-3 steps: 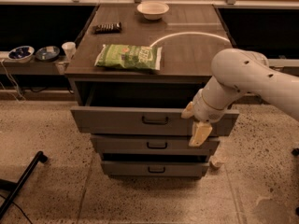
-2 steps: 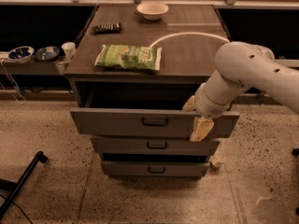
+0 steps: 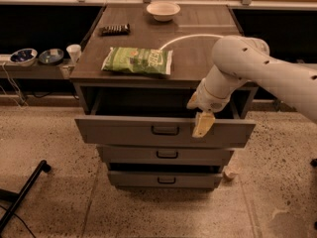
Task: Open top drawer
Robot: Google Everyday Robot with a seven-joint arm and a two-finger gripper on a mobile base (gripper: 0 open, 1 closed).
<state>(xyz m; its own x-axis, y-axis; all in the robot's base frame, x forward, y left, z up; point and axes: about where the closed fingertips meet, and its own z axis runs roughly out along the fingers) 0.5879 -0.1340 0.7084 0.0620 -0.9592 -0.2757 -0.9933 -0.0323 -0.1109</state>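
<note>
The top drawer [image 3: 124, 131] is the widest grey drawer of three. It stands pulled out from under the dark wooden top, its deep box open above the front panel. Its small dark loop handle [image 3: 165, 130] sits mid-panel. My gripper [image 3: 203, 124] hangs from the white arm at the right, over the drawer's front panel, to the right of the handle and apart from it. One pale yellow finger [image 3: 203, 124] shows in front of the panel.
Two narrower drawers [image 3: 167, 154] [image 3: 165, 180] sit below. On the wooden top [image 3: 198, 58] lie a green snack bag [image 3: 137, 60], a white bowl [image 3: 163, 11] and a dark flat object [image 3: 115, 29]. Bowls and a cup [image 3: 74, 52] stand on a low shelf at left. A black leg [image 3: 22, 192] crosses the floor.
The arm and gripper have lifted slightly and shifted left along the drawer front. The top drawer stands out about as far as before.
</note>
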